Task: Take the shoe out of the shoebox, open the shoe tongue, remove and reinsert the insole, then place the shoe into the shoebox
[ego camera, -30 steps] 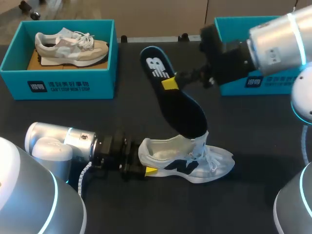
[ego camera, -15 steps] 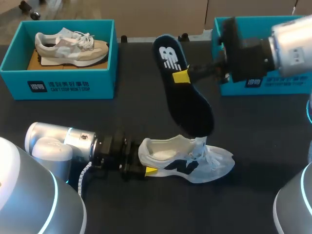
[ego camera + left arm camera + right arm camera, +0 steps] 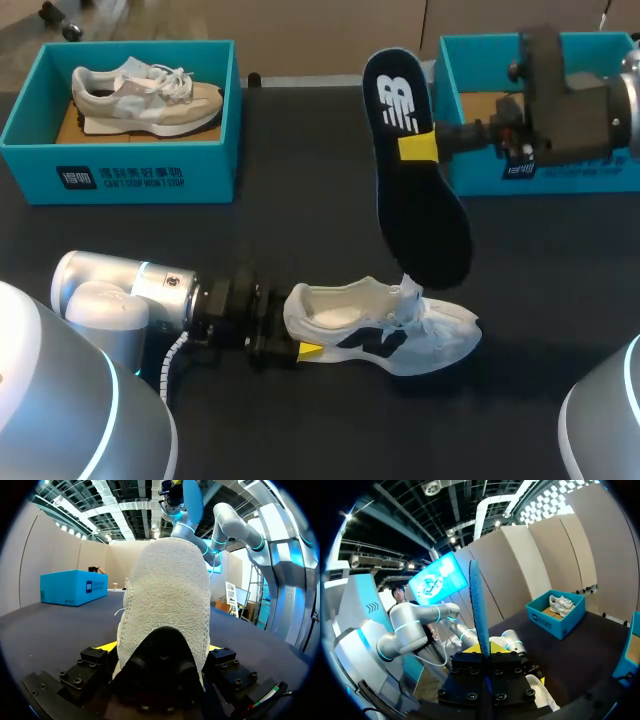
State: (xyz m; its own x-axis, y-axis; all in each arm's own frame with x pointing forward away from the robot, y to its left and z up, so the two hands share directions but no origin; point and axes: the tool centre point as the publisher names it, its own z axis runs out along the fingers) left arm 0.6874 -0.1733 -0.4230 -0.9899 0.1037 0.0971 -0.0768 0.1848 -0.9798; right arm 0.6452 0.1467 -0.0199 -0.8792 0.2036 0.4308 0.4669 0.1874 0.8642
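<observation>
Right gripper (image 3: 418,148) fingers pinch the dark blue foam insole (image 3: 425,225) above the white knit sneaker (image 3: 385,335), its heel clamped in the left gripper's (image 3: 304,350) fingers on the black counter (image 3: 300,240); removal seemingly done, toe-first reinsertion comes next.

Rough nubby cloth on shoe (image 3: 167,590) heel, insole (image 3: 420,225) matt dark & smooth, table (image 3: 300,250) matt blk

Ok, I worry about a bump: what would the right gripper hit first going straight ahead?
Likely the left arm: it lies beyond the insole in its fingers, the filled shoebox off to one side; depth unclear.
</observation>
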